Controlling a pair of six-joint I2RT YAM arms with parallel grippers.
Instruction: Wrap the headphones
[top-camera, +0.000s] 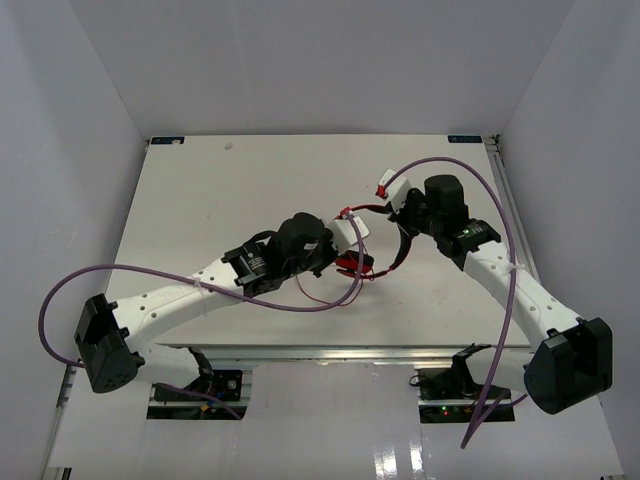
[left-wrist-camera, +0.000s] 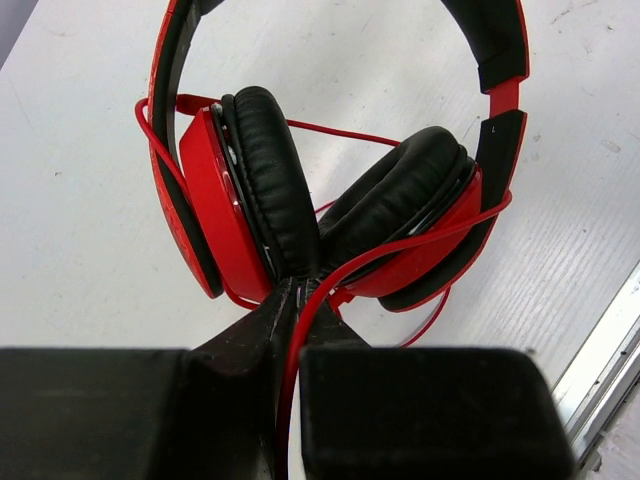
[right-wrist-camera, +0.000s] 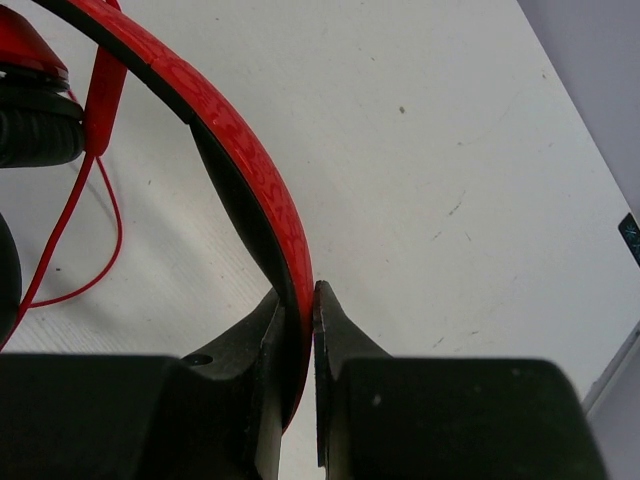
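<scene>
Headphones (top-camera: 357, 265) held up over mid-table (top-camera: 220, 200), R gripper (right-wrist-camera: 298, 290) clamped on headband (right-wrist-camera: 250, 180), L gripper (left-wrist-camera: 303, 290) pinching thin red cable (left-wrist-camera: 295, 360) just below earcups (left-wrist-camera: 215, 200), so hold R steady, pull cable taut w/ L & loop snugly round cups w/o snagging.

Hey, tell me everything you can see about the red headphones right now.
The headphones are glossy red plastic over-ears with thick black cushions and a red headband lined in black. The earcups are turned together, pads touching at one edge. The thin red cable loops loosely around the cups. They are over the middle of the white table. The right claw pinches the headband; the left claw is shut on the cable just below the cups.
</scene>
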